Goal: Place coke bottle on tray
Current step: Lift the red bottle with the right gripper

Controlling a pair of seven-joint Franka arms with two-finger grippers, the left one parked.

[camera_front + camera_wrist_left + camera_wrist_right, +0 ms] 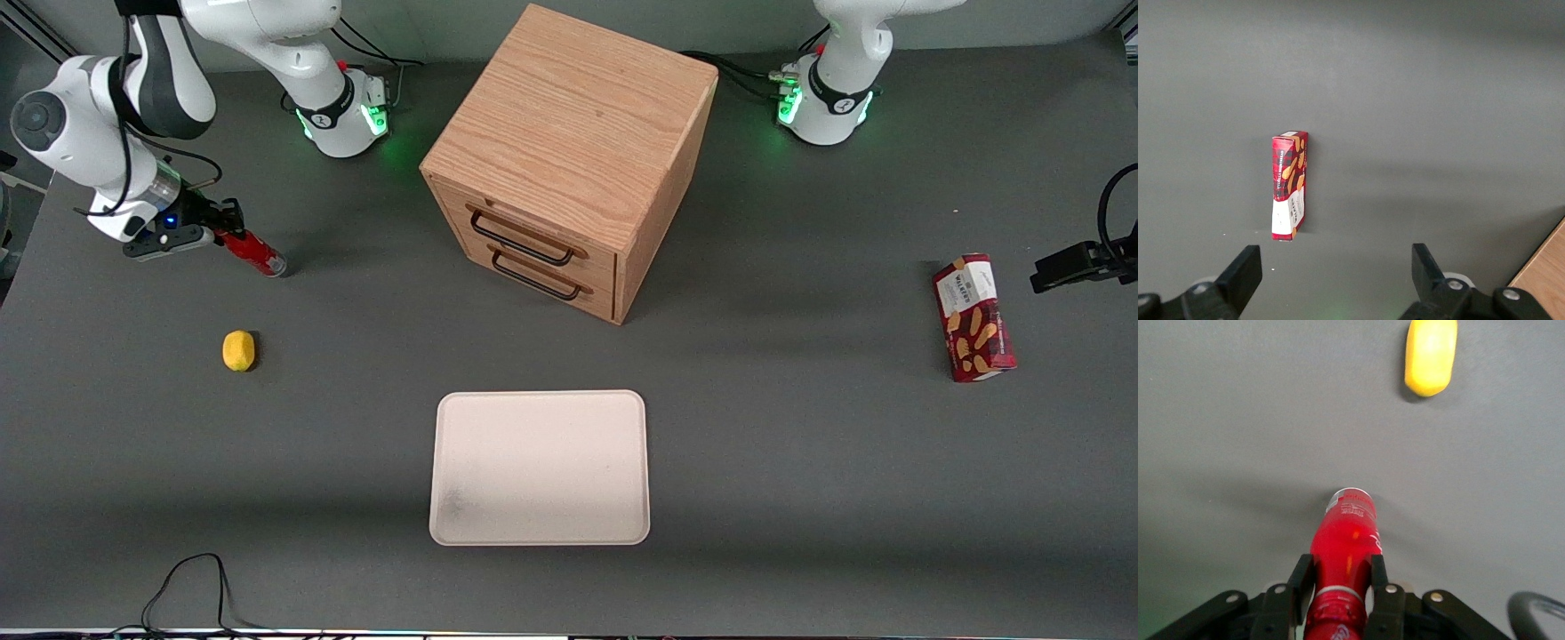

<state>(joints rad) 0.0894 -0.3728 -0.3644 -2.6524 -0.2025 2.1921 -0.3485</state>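
The coke bottle (253,252) is a slim glossy red bottle, upright, with its silvery base on the table at the working arm's end. My right gripper (224,235) is shut on the bottle's neck end. In the right wrist view the fingers press both sides of the coke bottle (1345,543) just above the cap, with the gripper (1338,577) around it. The pale pinkish-cream tray (540,467) lies flat near the front camera, in front of the drawer cabinet, and nothing lies on it.
A yellow lemon (238,349) lies nearer the front camera than the bottle, also in the right wrist view (1430,355). A wooden two-drawer cabinet (569,160) stands mid-table. A red snack box (973,317) lies toward the parked arm's end. A black cable (191,591) loops at the front edge.
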